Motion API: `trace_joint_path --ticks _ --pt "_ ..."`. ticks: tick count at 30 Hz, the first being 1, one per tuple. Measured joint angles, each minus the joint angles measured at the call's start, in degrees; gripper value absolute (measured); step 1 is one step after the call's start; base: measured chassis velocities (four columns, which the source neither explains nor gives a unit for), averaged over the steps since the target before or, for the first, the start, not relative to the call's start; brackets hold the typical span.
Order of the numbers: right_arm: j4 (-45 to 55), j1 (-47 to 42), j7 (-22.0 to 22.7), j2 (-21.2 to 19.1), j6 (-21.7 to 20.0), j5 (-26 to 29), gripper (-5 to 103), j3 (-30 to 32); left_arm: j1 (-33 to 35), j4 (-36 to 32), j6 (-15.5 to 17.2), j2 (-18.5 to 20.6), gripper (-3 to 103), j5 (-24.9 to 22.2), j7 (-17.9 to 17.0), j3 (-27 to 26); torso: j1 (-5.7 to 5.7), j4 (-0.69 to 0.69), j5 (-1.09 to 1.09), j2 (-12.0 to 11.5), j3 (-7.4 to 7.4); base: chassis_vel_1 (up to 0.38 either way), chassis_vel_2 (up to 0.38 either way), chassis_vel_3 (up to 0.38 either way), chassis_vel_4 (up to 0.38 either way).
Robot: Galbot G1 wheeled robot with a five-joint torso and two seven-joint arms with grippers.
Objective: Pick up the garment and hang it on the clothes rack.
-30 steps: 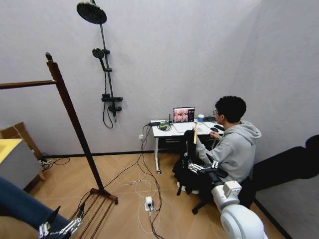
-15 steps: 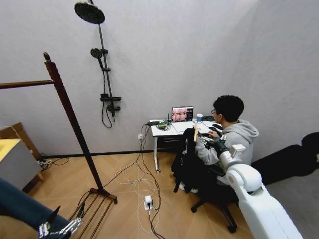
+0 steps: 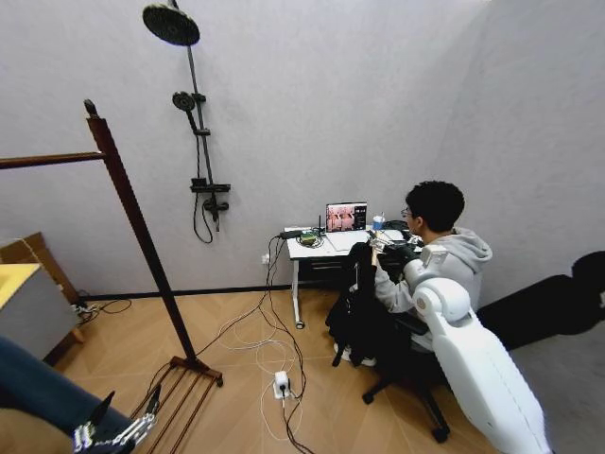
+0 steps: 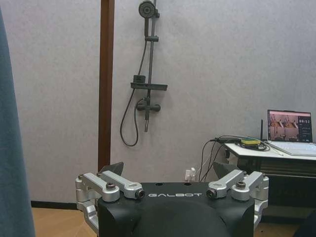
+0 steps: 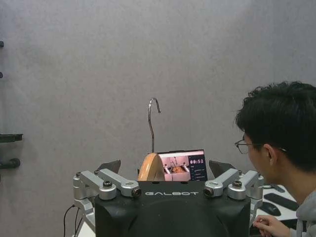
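1. Right claw (image 3: 386, 246) is up by the front edge of the white desk (image 3: 321, 250), at the end of the long white arm.
2. In the right wrist view, this claw (image 5: 164, 167) is wide. The wooden hanger (image 5: 149, 169) stands up in the gap, and there is space on both sides of it.
3. The hanger's metal hook (image 5: 154, 116) points straight up above the claw.
4. The black garment (image 3: 352, 307) hangs down from the hanger, just in front of the desk and above the wood floor. I cannot tell what is holding it up.
5. A laptop (image 3: 347, 218) sits open on the desk, near its back edge. It shows behind the hanger in the right wrist view.
6. Left claw (image 3: 113, 435) is at the near left, at about desk height. It is wide too, and it holds nothing (image 4: 168, 170).
7. A piece of blue cloth (image 3: 38, 392) is just beside the left claw.
8. The clothes rack (image 3: 132, 222) stands on the floor on the left, well apart from the garment. Its dark post leans in the head view, and its bar runs off to the left. Its slatted bottom shelf is lower than the left claw.
9. A black shower stand (image 3: 194, 123) is on the wall between the rack and the desk.
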Motion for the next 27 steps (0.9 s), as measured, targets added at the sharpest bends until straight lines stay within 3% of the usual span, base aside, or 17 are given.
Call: trace_joint_path --ticks 1,2,7,11,14,23,27 --pt "-0.6 0.1 -0.3 0.0 0.3 0.1 98 0.0 0.0 0.0 0.0 0.0 100 0.0 0.0 0.0 0.00 0.00 0.00 0.0 0.00 0.000 0.000 0.000 0.000" --pt "-1.2 0.2 -0.9 -0.2 0.5 0.2 88 0.0 0.0 0.0 0.0 0.0 100 0.0 0.0 0.0 0.00 -0.01 0.01 0.0 0.00 0.000 0.000 0.000 0.000" --pt "-1.8 0.1 -1.6 -0.2 0.7 1.3 78 0.0 0.0 0.0 0.0 0.0 100 0.0 0.0 0.0 -0.01 -0.02 0.00 0.0 0.00 0.000 0.000 0.000 0.000" --pt "-2.4 -0.2 -3.0 -0.3 1.4 2.5 55 0.2 0.0 0.0 0.0 0.0 100 0.0 0.0 0.0 -0.01 -0.01 0.00 0.0 0.00 0.000 0.000 0.000 0.000" --pt "-2.7 -0.2 -3.2 -0.4 1.5 2.6 51 0.3 0.0 0.0 0.0 0.0 100 0.0 0.0 0.0 -0.01 -0.01 0.00 0.0 0.00 0.000 0.000 0.000 0.000" --pt "-2.8 -1.5 -6.1 -0.1 3.0 1.2 13 1.1 0.0 0.0 0.0 0.0 100 0.0 0.0 0.0 -0.01 -0.02 0.00 0.0 -0.01 0.000 0.000 0.000 0.000" --pt "-2.5 -2.0 -6.9 0.2 3.0 0.9 9 1.3 0.0 0.0 0.0 0.0 100 0.0 0.0 0.0 -0.01 -0.02 0.01 0.0 0.00 0.000 0.000 0.000 0.000"
